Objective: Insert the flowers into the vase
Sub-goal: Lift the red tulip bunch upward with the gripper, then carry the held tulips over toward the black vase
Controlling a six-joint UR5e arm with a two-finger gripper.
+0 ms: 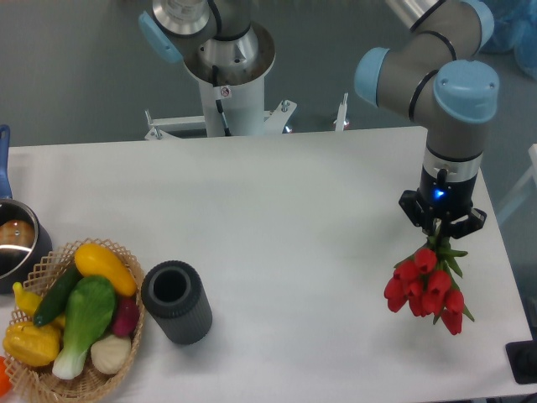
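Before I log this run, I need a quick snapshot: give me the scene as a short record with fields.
gripper: at the table's right side, shut on the flowers' stems
flowers: red tulip bunch, hanging buds-down from the gripper, above the table
vase: dark ribbed cylinder, upright, mouth open and empty, front left
basket: wicker, holds vegetables, just left of the vase
pot: metal, at the left edge
task state: flowers not yet in vase

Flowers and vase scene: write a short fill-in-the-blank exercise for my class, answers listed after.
1. The gripper holds the flowers by their ____.
2. The vase stands right beside the wicker ____.
3. The flower heads are ____ in colour.
4. The vase's mouth holds ____ flowers.

Answers: stems; basket; red; no
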